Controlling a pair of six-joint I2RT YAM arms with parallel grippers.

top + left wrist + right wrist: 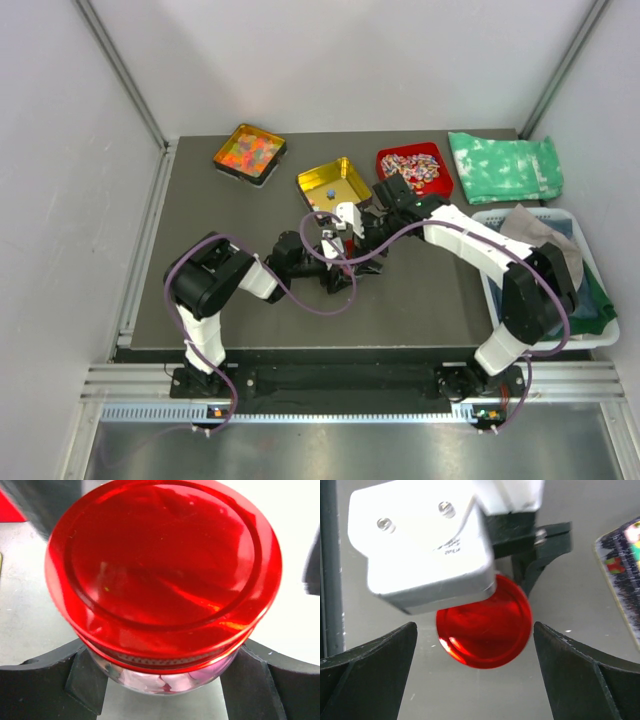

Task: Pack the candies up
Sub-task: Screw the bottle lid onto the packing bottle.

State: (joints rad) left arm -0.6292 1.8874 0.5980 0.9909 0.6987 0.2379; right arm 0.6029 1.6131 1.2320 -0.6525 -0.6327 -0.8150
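- Table: dark grey top, with both arms reaching in from the near edge to meet at its middle.
- White basket: near right, at the table's right edge, holding a grey cloth and a dark green cloth.
- Left gripper: at table centre, its black fingers pressed against either side of a glass jar, gripping it.
- Jar: upright, capped with a red lid.
- Candies: inside the jar; only pinkish shapes show through the glass below the lid.
- Right gripper: directly above the red lid, jaws spread wide and holding nothing, with a finger well clear of the lid on each side.
- Gold tray: just beyond the grippers, with a blue sweet and a few pinkish and whitish ones lying in it.
- Red tray: just right of the gold tray, filled with striped wrapped sweets.
- Black-rimmed tray: far left, filled with orange, yellow and green sweets.
- Green cloth: far right, lying flat.
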